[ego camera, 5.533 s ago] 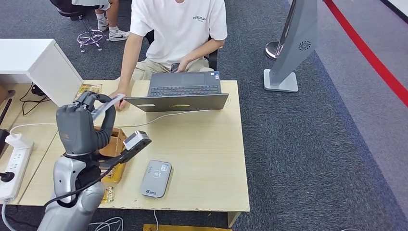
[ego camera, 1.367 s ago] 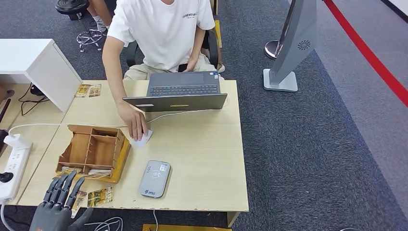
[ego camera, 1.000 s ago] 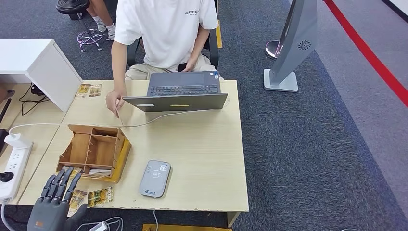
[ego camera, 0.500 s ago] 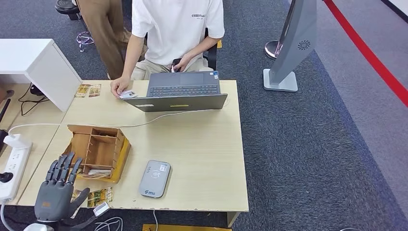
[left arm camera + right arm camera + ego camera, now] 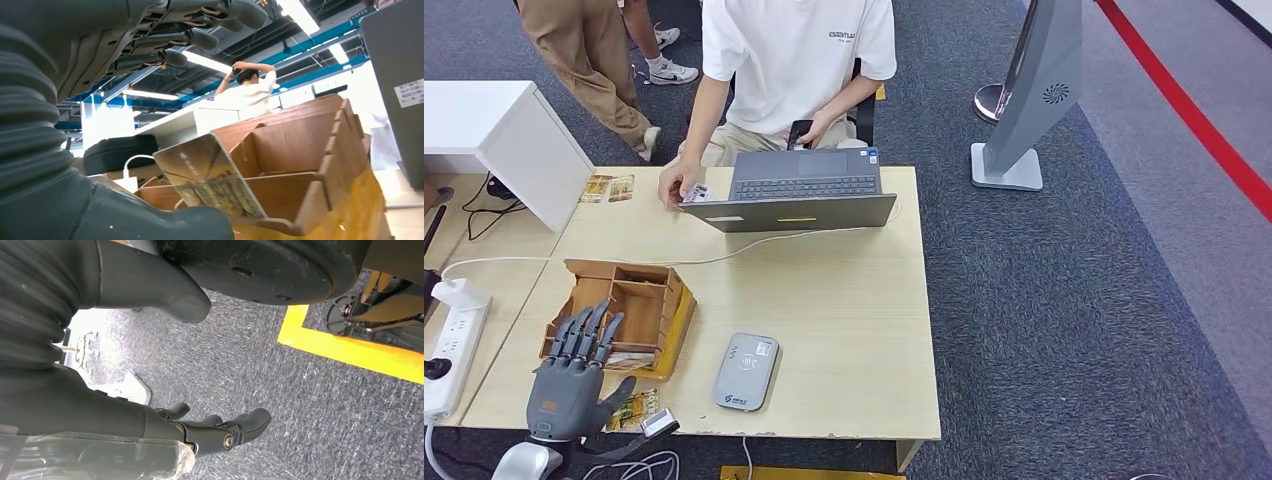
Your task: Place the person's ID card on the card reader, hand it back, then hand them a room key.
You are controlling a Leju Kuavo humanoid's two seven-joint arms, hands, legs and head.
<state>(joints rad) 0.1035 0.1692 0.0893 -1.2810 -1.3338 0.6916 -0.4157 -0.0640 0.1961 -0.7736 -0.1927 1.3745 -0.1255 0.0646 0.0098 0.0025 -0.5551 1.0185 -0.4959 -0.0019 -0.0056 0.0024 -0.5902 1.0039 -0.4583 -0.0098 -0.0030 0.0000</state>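
My left hand (image 5: 574, 378) hovers over the table's near left corner, fingers spread and empty, its fingertips reaching the wooden card box (image 5: 646, 300). In the left wrist view the fingers (image 5: 200, 37) spread above the box (image 5: 300, 150), where a picture-printed key card (image 5: 210, 177) leans in a slot. More such cards (image 5: 632, 408) lie on the table beside the hand. The grey card reader (image 5: 747, 371) lies bare near the front edge. The seated person (image 5: 794, 60) holds a white card (image 5: 696, 194) at the far edge. My right hand (image 5: 210, 432) hangs over the carpet, holding nothing.
An open laptop (image 5: 799, 195) stands at the far edge, its cable (image 5: 754, 245) crossing the table (image 5: 844, 300). A power strip (image 5: 449, 350) lies on the left. A white cabinet (image 5: 494, 130) stands far left. Another person (image 5: 584, 50) walks behind. A grey kiosk stand (image 5: 1034, 100) is to the right.
My left hand, which held a card out to the person earlier, dropped low and has now moved forward to the box. The person took the card from mid-table back beside the laptop.
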